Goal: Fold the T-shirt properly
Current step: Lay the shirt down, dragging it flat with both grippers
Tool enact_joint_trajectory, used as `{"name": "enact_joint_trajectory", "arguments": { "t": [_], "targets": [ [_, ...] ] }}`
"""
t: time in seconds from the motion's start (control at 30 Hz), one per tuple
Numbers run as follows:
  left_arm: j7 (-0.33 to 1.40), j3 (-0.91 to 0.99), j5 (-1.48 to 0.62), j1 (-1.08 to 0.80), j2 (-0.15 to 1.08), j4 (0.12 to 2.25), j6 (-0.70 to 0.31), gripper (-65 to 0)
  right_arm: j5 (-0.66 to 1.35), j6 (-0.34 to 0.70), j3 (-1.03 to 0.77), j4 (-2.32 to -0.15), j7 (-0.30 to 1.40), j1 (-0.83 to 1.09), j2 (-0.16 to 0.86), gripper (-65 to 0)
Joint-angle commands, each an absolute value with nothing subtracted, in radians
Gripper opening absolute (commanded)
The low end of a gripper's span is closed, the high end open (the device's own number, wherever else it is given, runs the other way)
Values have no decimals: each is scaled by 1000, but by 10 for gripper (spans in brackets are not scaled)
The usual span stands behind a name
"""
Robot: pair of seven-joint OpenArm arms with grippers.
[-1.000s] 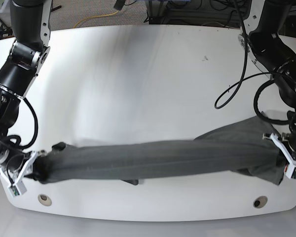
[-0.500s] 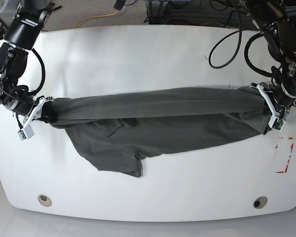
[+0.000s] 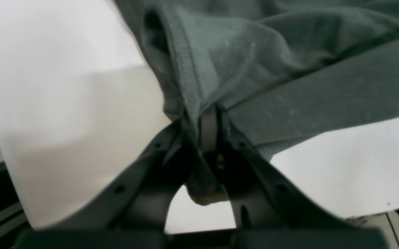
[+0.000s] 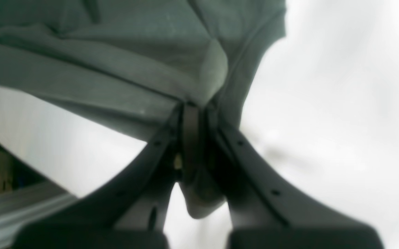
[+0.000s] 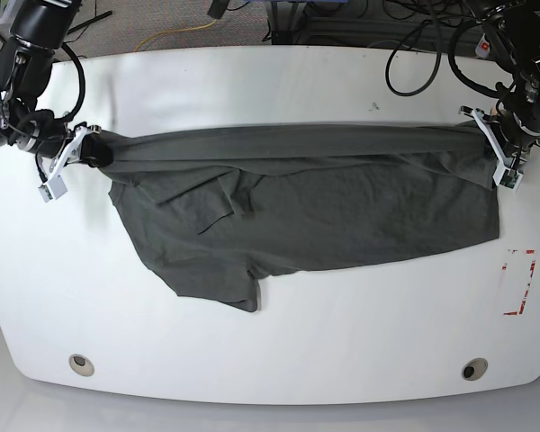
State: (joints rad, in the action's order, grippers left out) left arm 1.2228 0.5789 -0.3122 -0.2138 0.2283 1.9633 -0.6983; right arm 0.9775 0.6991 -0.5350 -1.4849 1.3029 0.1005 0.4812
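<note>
The dark grey T-shirt lies spread across the white table, its top edge pulled taut between the two grippers. On the right of the base view my left gripper is shut on one corner. In the left wrist view the left gripper pinches bunched cloth of the T-shirt beside a stitched hem. At the left of the base view my right gripper is shut on the other corner. The right wrist view has the right gripper clamped on a fold of the T-shirt. One sleeve hangs toward the front.
Red tape marks sit near the table's right edge. Two round holes lie near the front edge. Cables trail over the back edge behind the left arm.
Both arms have carried the shirt from the front edge toward the back of the table. The cloth has opened from a tight roll into a wide spread sheet.
</note>
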Motion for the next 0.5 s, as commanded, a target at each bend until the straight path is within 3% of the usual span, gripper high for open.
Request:
{"name": "enact_joint_trajectory", "arguments": {
  "t": [0.0, 0.07, 0.2, 0.27, 0.33, 0.47],
  "targets": [
    [1211, 587, -303, -231, 248, 1975, -698, -618, 990, 698, -549, -1503, 1302, 110, 530, -631],
    [1211, 585, -303, -243, 248, 1975, -698, -553, 990, 698, -547, -1503, 1302, 127, 532, -596],
    [1211, 587, -303, -278, 249, 1975, -698, -310, 990, 698, -547, -1503, 1326, 148, 533, -457],
    [1211, 587, -302, -283, 249, 1974, -698, -221, 990, 698, -547, -1503, 1334, 168, 536, -377],
    [1211, 587, -302, -292, 249, 1962, -698, -158, 990, 698, -547, -1503, 1334, 182, 538, -293],
    [1214, 587, -317, -294, 286, 1952, -698, -156, 993, 698, -550, -1504, 1336, 186, 539, -152]
  ]
}}
